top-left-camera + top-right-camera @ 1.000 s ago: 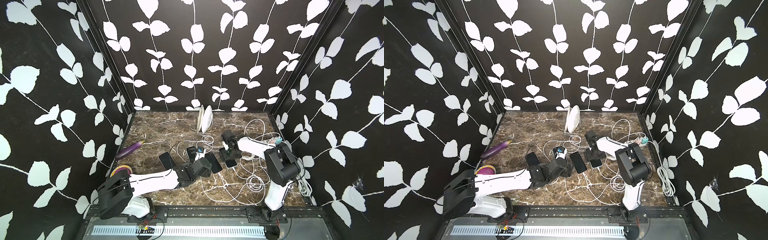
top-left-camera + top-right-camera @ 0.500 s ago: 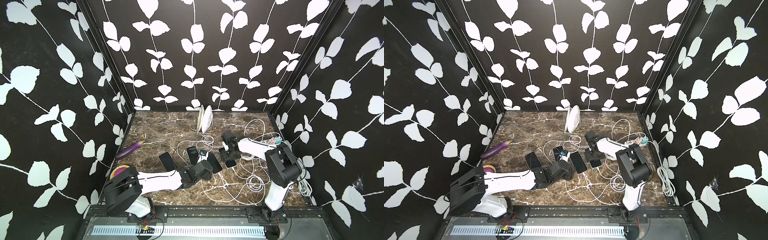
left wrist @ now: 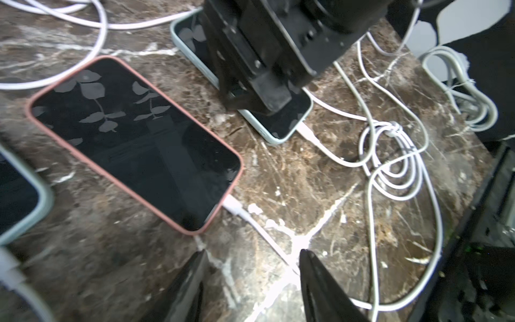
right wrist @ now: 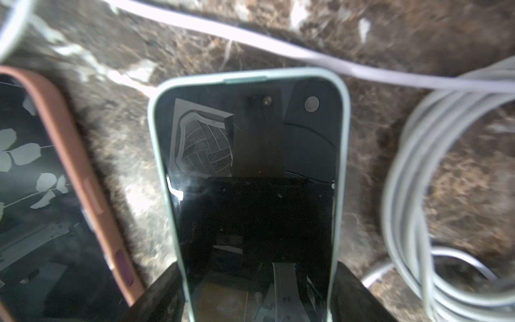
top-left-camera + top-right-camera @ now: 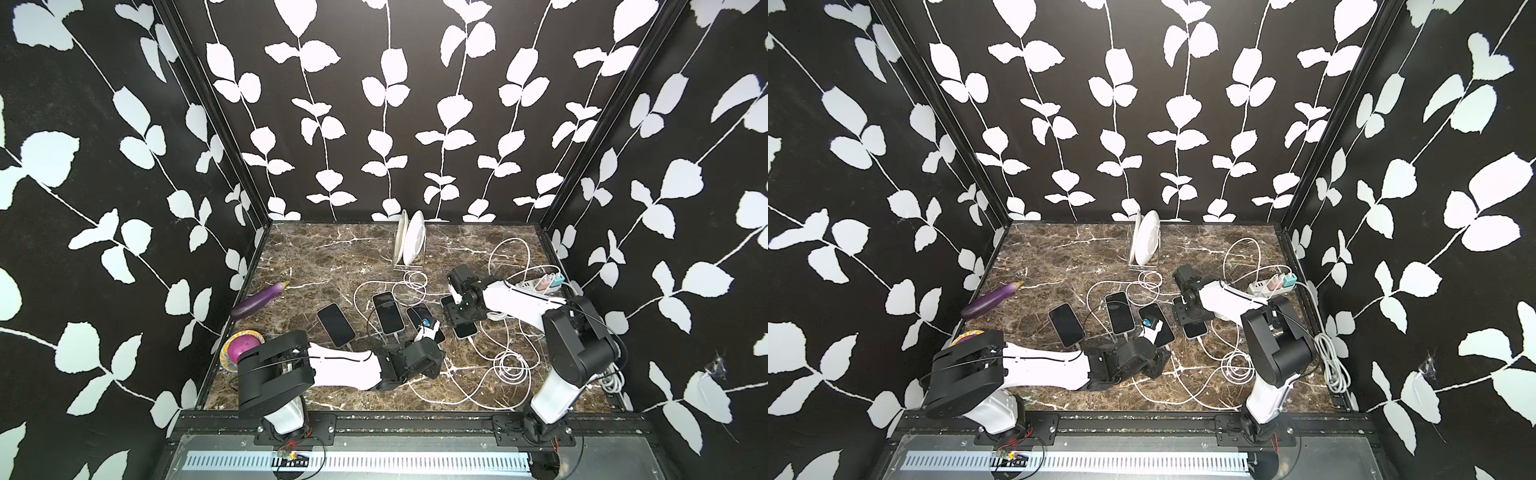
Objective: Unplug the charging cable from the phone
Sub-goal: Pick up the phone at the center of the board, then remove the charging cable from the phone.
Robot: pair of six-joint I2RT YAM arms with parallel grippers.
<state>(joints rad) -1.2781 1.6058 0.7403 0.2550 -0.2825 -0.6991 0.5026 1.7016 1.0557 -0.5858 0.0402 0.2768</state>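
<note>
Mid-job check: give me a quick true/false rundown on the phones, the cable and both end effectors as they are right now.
1. The pink-cased phone has a white cable plugged in. True.
2. The left end effector is shut on that cable. False: its jaws stand apart, with the cable running between them.
3. The right end effector straddles the mint-cased phone. True.
4. The eggplant lies between the phones. False: it lies well apart from all of them.
5. White plates stand on edge at the back. True.
</note>
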